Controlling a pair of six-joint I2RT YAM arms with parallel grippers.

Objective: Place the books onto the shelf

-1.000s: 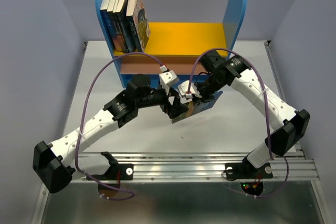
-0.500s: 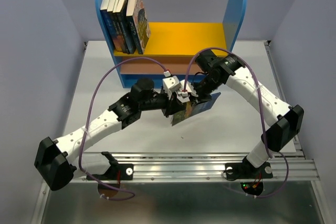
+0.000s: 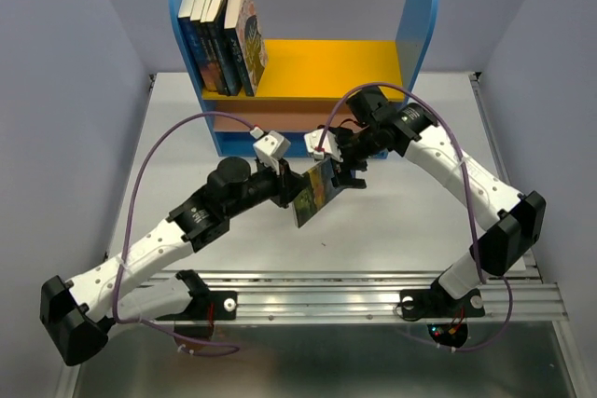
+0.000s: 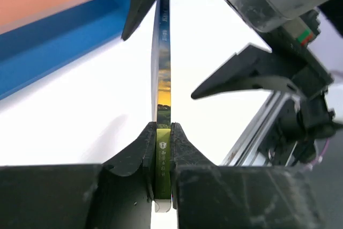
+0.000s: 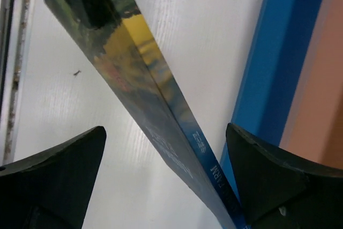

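top: left gripper clamped on book, just in front of shelf; right gripper spread wide, holding nothing | left wrist: pads pinch spine squarely | right wrist: fingers clear both covers; back right straight off before left lifts.

The held book has a glossy paper cover, with sheen along its spine. The black jaws of the left gripper look like matt moulded plastic, slightly scuffed. The shelf has smooth, matt painted boards in blue, yellow and pinkish brown. In front of the shelf, the desk is matt white with a faint fine grain. Farthest from the shelf, the rail is bare brushed metal.
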